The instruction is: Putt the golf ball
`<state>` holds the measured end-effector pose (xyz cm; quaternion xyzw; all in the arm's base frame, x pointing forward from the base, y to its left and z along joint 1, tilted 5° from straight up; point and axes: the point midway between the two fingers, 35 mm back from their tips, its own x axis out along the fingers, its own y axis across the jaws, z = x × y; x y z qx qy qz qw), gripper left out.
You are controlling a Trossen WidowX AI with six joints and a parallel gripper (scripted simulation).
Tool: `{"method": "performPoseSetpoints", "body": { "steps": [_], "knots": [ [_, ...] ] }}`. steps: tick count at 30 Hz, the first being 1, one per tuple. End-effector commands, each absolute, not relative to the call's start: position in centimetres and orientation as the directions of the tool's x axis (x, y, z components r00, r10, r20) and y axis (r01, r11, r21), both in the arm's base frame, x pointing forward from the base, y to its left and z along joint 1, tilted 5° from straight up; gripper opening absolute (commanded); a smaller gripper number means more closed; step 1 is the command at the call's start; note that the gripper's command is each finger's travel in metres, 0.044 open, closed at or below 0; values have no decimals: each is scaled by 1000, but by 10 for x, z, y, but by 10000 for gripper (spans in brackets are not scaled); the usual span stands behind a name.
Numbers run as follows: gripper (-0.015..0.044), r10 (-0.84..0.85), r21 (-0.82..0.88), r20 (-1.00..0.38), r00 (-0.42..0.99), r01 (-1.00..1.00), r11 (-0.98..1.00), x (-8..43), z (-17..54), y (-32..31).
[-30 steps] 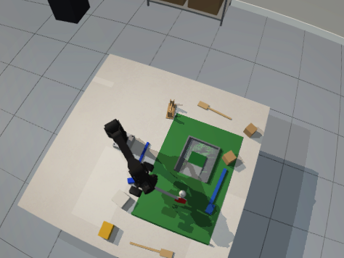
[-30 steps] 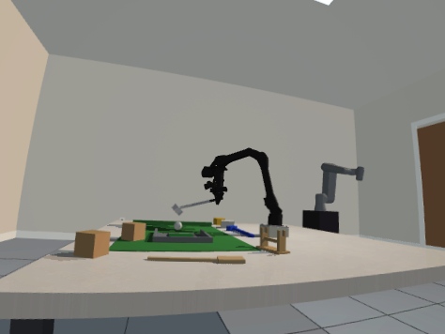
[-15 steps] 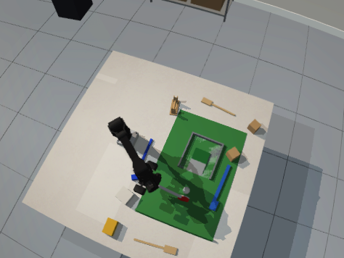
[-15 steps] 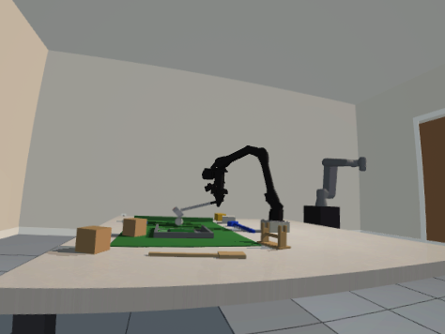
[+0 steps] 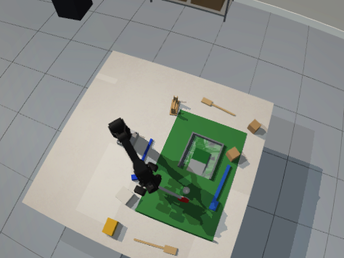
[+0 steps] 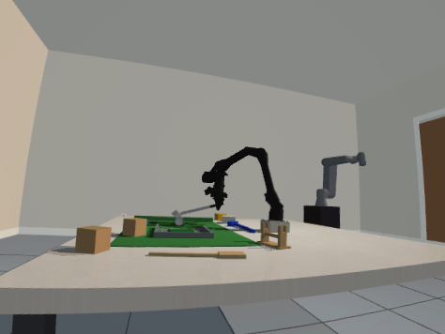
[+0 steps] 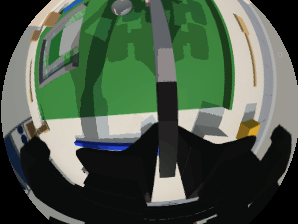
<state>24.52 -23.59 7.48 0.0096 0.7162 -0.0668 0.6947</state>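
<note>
My gripper [image 5: 155, 184] [image 6: 219, 206] [image 7: 163, 126] is shut on the putter's dark grip, over the near edge of the green mat [image 5: 168, 146] [image 7: 125, 95]. The putter's grey shaft [image 5: 170, 192] [image 6: 195, 209] [image 7: 163, 45] slants down to its red head [image 5: 183, 199], low over the mat; its exact height is unclear. The white golf ball [image 5: 186, 190] [image 7: 121, 7] lies just beside the head, on the side toward the ramp. The grey ramp [image 5: 197, 167] [image 7: 71, 37] leads to the raised green [image 5: 202, 155], inside grey walls [image 5: 186, 148] [image 6: 188, 235].
A blue putter [image 5: 222, 186] lies on the mat beyond the ball. Another blue club [image 5: 147, 149] [image 7: 100, 146] lies under the arm. Wooden cubes [image 5: 233, 154] [image 6: 93, 239], a yellow block [image 5: 110, 226] [image 7: 248, 129], a pale block [image 5: 125, 196] and a wooden stand [image 5: 175, 106] are around the mat.
</note>
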Motion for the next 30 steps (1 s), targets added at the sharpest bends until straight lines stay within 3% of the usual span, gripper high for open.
{"method": "performPoseSetpoints", "body": {
  "steps": [1,30],
  "knots": [
    [0,-79,-82,-996,-38,102,991,244,66,-236],
    [0,-80,-84,-996,-39,111,990,240,66,-263]
  ]
}}
